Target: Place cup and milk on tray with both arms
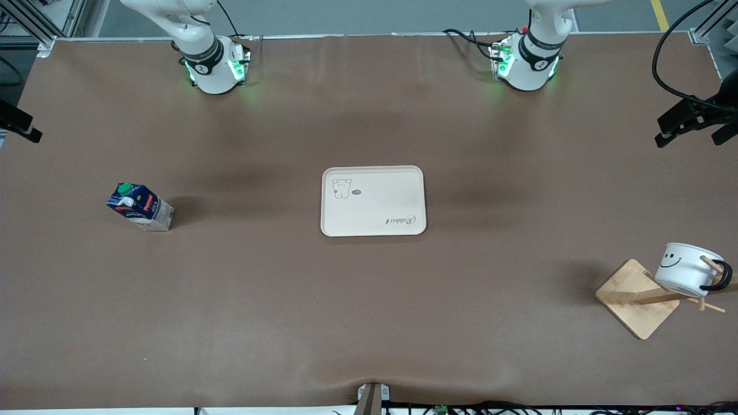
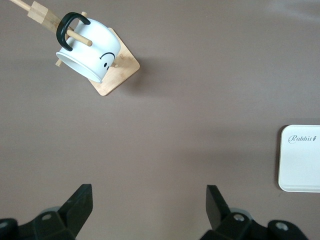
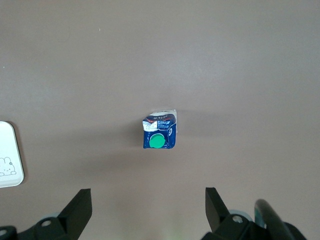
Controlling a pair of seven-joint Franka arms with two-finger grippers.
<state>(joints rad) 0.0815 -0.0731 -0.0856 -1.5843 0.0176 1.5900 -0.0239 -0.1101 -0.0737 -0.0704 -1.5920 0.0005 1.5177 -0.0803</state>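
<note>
Upright, the milk [image 1: 140,206] points its cap skyward; left tool [image 2: 149,210] and right tool [image 3: 148,210] hang released

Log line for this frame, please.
stage: before any grasp | left hand: open, above cup hanging on wooden stand | right hand: open, above milk | tray: bare

a robotics lab: two white arms [image 1: 199,55] with green-lit bases bolted along one edge of a table [image 1: 369,323] under a plain brown mat, black camera mounts [image 1: 692,118] clamped at its ends, loose cables [image 1: 663,57], aluminium framing [image 1: 34,26], and grey floor with a yellow line [image 1: 660,14].
</note>
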